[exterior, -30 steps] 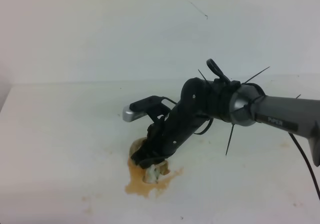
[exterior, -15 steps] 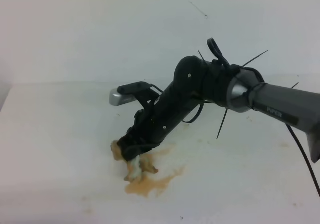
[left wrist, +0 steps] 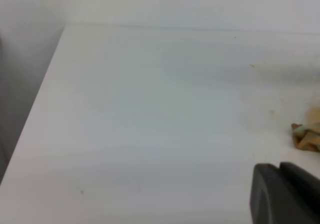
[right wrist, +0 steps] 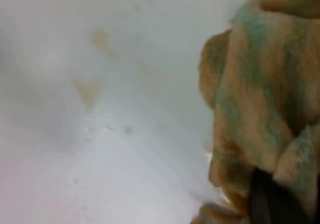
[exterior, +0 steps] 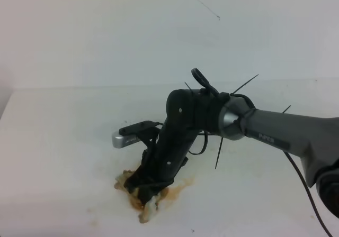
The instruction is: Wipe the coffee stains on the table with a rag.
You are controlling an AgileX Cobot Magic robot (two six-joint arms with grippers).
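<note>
On the white table (exterior: 63,142), my right gripper (exterior: 144,188) is shut on the rag (exterior: 149,209) and presses it down onto the coffee stains (exterior: 178,186), a tan-orange blotch near the front. Stained folds of cloth stick out to the left and below the jaws. In the right wrist view the rag (right wrist: 255,109) fills the right side, brown with greenish patches, and one dark fingertip (right wrist: 270,201) bites into it. Small tan coffee stains (right wrist: 88,91) dot the table beside it. The left wrist view catches the rag (left wrist: 306,137) at its right edge, with a dark part of my left gripper (left wrist: 285,194) in the bottom corner.
The right arm (exterior: 275,134) stretches in from the right edge, with black cable-tie ends sticking out and a silver camera housing (exterior: 123,139) at its wrist. The table's left edge (left wrist: 45,94) drops off beside a white wall behind.
My right gripper has dragged the rag forward and to the left through the blotch. The stain is smeared and smaller, and the arm sits lower.
</note>
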